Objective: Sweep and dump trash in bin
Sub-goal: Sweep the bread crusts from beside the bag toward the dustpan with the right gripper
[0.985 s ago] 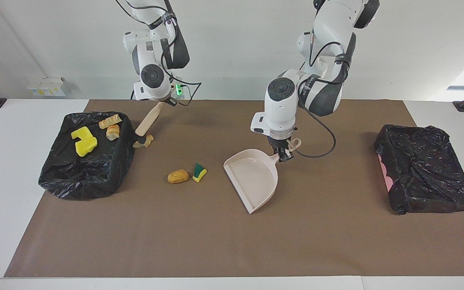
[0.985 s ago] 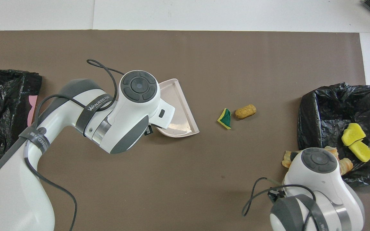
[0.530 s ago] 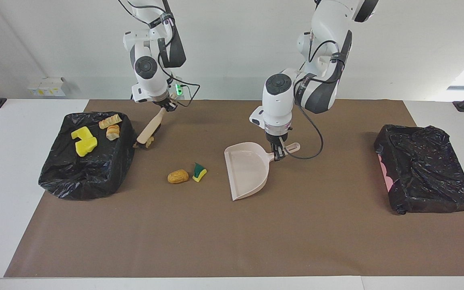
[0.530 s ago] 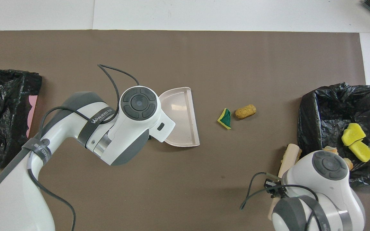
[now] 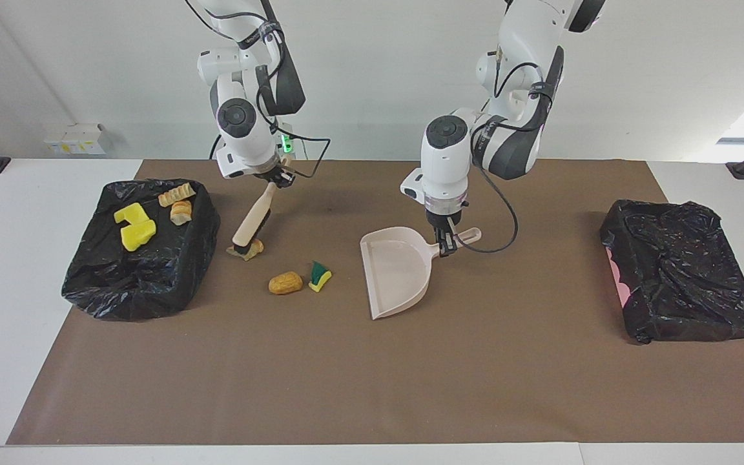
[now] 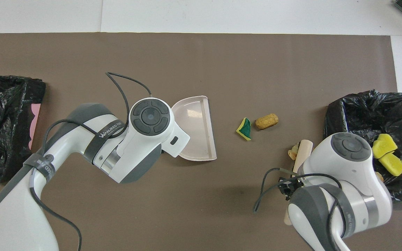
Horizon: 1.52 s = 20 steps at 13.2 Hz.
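Note:
My right gripper (image 5: 273,183) is shut on the handle of the beige brush (image 5: 252,219), which slants down to the brown mat. Its black bristles touch a beige chunk (image 5: 248,251) beside the black-lined bin (image 5: 107,294). An orange-brown lump (image 5: 285,283) and a green-and-yellow sponge wedge (image 5: 320,276) lie between the brush and the dustpan (image 5: 396,271). My left gripper (image 5: 447,244) is shut on the dustpan's handle, the pan's mouth facing the scraps. Yellow sponge bits (image 5: 134,226) and bread-like lumps (image 5: 177,201) lie in the bin. From overhead, wrists hide the left gripper and part of the right; the wedge (image 6: 244,129) and lump (image 6: 267,121) show.
A second black-bagged bin (image 5: 682,278) with a pink edge sits at the left arm's end of the mat. White table borders the brown mat (image 5: 372,387) on three sides.
My right gripper has carried the brush away from the bin, dragging the beige chunk toward the other scraps. The dustpan has turned its mouth toward the scraps and shifted slightly that way.

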{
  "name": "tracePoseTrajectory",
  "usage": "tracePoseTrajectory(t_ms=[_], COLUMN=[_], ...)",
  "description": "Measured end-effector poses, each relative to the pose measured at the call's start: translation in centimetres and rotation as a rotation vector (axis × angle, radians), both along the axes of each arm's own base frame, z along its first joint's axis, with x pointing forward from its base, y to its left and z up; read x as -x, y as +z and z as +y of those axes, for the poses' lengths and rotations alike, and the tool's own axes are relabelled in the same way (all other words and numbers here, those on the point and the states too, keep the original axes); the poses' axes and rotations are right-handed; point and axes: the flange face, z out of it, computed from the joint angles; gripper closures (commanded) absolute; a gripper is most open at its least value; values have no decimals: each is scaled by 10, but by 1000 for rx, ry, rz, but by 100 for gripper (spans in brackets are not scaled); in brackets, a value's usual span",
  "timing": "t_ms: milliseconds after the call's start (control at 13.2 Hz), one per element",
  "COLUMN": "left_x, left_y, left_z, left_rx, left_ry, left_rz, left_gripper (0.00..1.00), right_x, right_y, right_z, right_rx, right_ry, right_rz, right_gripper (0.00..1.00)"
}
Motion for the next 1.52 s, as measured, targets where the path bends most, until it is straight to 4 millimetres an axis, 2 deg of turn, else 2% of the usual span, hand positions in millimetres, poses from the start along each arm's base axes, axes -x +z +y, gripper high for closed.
tracePoseTrajectory(t_ms=[227,455,682,833,1061,1212,1364,1515], left_x=[1,4,10,14,17,20,21,21], left_y=[-1,-3,-8,-14,-16,-19,-20,-20], left_z=[0,1,3,4,5,6,6,7], left_rx=[0,-5,-5,-8,-9,-13,-14,-13], left_ry=[0,-2,-8,-11,13,33,41,45], left_rz=[-1,3,-3,0,2,5,6,6], left_gripper=[100,100,100,100,100,100,100,100], right_x=[1,7,3,2,7,3,-5,-14], right_y=[11,3,-4,-14,-30,-41,-56,-62], right_z=[-8,-17,-50,-61,-58,-51,-37,-18], right_rx=[35,52,74,68,64,59,47,39], right_ry=[11,6,-23,-22,-3,13,42,81], right_rz=[47,40,4,-30,-44,-62,-91,-93], right_gripper=[100,100,100,100,100,100,100,100])
